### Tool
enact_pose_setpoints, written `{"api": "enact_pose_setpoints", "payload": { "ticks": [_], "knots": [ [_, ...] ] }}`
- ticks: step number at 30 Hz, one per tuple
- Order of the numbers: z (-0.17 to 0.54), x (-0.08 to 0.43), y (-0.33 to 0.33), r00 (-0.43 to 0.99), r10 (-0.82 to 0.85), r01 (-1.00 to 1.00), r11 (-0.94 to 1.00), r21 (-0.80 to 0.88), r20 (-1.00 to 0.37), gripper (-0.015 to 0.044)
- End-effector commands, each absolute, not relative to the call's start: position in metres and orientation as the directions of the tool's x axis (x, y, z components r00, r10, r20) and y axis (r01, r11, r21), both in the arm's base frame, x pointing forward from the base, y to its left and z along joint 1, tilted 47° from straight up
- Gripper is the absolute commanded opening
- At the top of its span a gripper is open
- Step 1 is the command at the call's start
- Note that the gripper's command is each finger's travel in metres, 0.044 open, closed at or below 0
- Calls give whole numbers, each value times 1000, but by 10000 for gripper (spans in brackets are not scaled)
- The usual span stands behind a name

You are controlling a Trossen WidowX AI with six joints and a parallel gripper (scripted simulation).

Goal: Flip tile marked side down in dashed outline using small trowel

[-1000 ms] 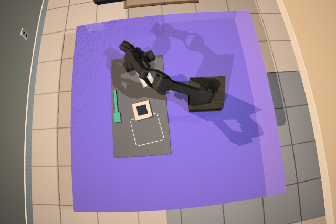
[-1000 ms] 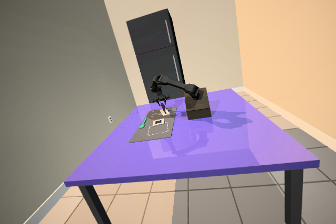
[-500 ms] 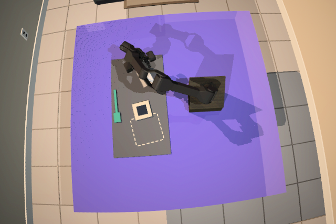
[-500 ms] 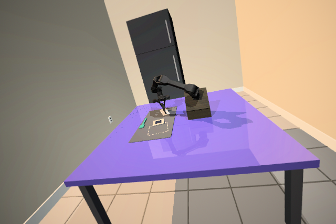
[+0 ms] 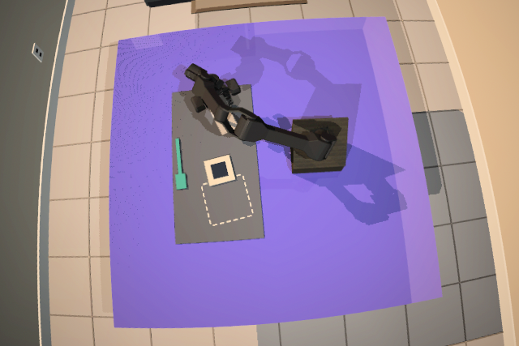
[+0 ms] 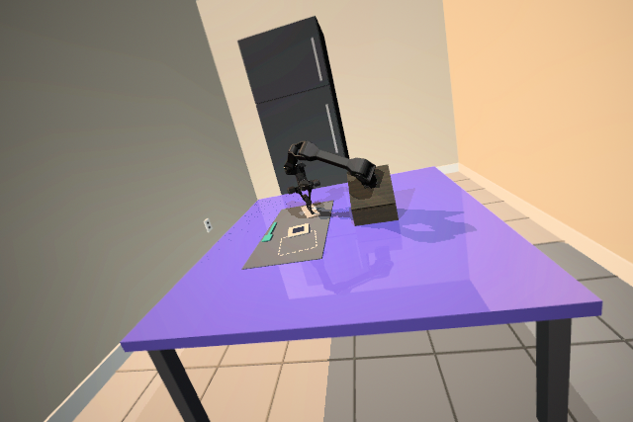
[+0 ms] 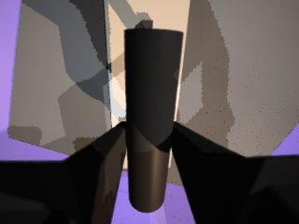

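My gripper [image 6: 310,205] [image 7: 148,127] is shut on the trowel's dark round handle [image 7: 153,79], low over the far end of the mat [image 5: 188,224] [image 6: 260,260]. A pale rectangular piece [image 5: 219,126] [image 7: 173,14] lies beneath the handle; whether it is the trowel's blade or a separate rest I cannot tell. In the top view the arm hides the fingertips. The cream tile [image 5: 226,178] [image 6: 306,232] lies flat with its dark square mark up. It overlaps the top edge of the dashed outline [image 5: 203,202] [image 6: 279,246] and is mostly outside it.
A green flat-ended tool [image 5: 180,181] [image 6: 267,236] lies along the mat's left side, left of the tile. The arm's wooden base block [image 5: 318,168] [image 6: 374,213] stands right of the mat on the purple table [image 5: 293,266] [image 6: 418,264].
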State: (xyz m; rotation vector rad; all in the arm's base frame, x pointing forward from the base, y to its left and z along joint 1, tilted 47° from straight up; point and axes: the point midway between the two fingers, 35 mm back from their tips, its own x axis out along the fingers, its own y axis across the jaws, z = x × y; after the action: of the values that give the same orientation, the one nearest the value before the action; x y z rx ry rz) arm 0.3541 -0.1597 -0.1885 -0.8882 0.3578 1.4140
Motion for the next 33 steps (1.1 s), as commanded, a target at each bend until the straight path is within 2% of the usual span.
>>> {"api": "enact_pose_setpoints", "payload": {
  "ticks": [1,13,25,33],
  "knots": [
    [-189,354,-159,174,699,-955,-52,-291,-694,130],
    [-189,354,-159,174,699,-979,198,-45,-694,130],
    [-189,354,-159,174,699,-884,421,203,-694,130],
    [-189,354,-159,174,699,-876,432,216,-694,130]
  ]
}}
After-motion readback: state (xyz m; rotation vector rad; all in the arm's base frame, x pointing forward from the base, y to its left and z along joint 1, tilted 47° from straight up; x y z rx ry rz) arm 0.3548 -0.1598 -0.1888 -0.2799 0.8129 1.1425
